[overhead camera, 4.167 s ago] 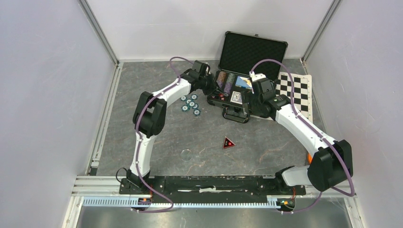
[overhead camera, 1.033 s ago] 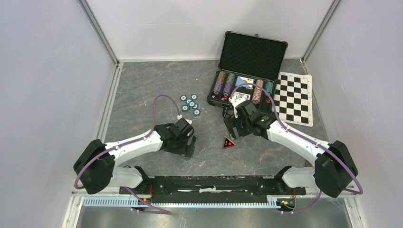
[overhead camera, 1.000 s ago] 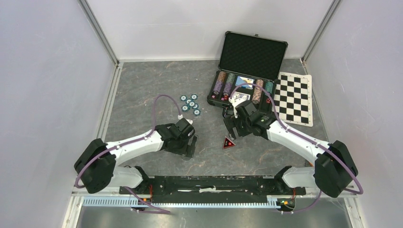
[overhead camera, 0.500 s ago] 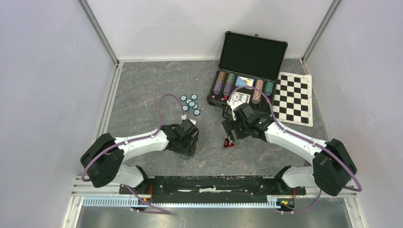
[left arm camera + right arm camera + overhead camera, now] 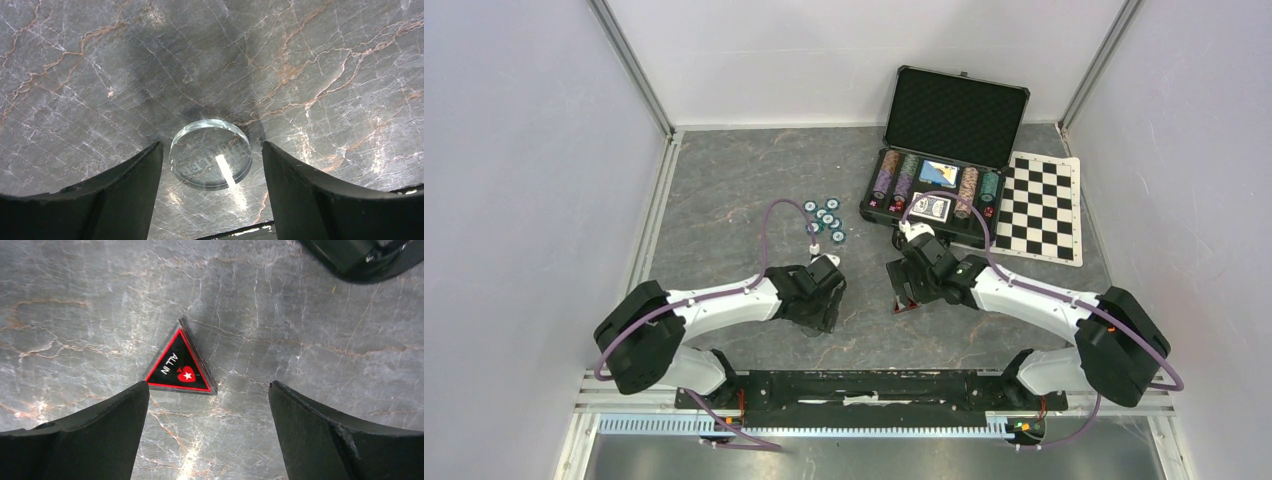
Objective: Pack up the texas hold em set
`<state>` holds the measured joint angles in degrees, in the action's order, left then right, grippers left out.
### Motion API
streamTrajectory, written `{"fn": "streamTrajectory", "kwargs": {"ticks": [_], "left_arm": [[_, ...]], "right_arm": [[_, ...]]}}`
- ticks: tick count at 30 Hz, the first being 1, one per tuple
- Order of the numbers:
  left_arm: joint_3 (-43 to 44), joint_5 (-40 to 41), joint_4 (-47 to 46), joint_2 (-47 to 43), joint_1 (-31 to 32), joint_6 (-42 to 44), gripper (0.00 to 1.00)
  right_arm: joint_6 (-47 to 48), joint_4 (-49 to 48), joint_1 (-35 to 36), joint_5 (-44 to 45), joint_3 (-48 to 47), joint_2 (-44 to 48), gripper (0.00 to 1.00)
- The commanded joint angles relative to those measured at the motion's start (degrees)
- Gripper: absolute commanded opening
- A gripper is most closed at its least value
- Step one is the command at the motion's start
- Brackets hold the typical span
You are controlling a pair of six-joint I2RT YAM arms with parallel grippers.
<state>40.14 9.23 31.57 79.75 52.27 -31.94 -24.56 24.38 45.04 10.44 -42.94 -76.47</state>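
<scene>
Clear round dealer button (image 5: 210, 154): lies flat on the grey marbled tabletop (image 5: 754, 180), near the front and left of centre. It sits between the two fingers of the left end effector (image 5: 211, 167), with a narrow strip of tabletop showing on each side; the jaws are apart and not pressing it. The left arm runs low from its base toward the middle, wrist turned down over the button.

Black triangular all-in marker (image 5: 181, 366), red-edged: flat on the tabletop, right of centre. It lies between the fingers of the right end effector (image 5: 207, 389), whose jaws stand wide; the marker is closer to the finger at the left of the wrist view and touches neither. The right arm reaches in low from its base, wrist pointing down.

Case (image 5: 959, 105): open at the far right, lid upright, rows of chips and a card deck (image 5: 931, 207) in the base. Loose teal chips (image 5: 824, 220) are clustered left of it. A checkered mat (image 5: 1042, 205) lies just beside the case on its right.
</scene>
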Motion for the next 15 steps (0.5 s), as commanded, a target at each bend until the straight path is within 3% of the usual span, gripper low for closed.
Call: {"fn": "streamTrajectory", "kwargs": {"ticks": [1,5,11,15], "left_arm": [[-2.3,-1.3,0.6,-1.3,1.2,-3.6,0.77],[-3.1,-0.6,1.4,-3.3,1.4,-3.6,0.7],[-2.9,0.3,3.2,-6.1,1.5,-2.4,0.56],[-1.5,0.8,4.9,-7.7,1.5,-1.3,0.53]], "right_arm": [[-7.6,-2.9,2.1,5.9,2.8,1.5,0.93],[-12.4,-2.4,4.6,10.3,3.2,0.8,0.9],[-19.5,1.1,7.2,14.1,-0.6,-3.3,0.96],[-25.4,1.9,8.7,15.6,-2.4,-4.0,0.95]]}}
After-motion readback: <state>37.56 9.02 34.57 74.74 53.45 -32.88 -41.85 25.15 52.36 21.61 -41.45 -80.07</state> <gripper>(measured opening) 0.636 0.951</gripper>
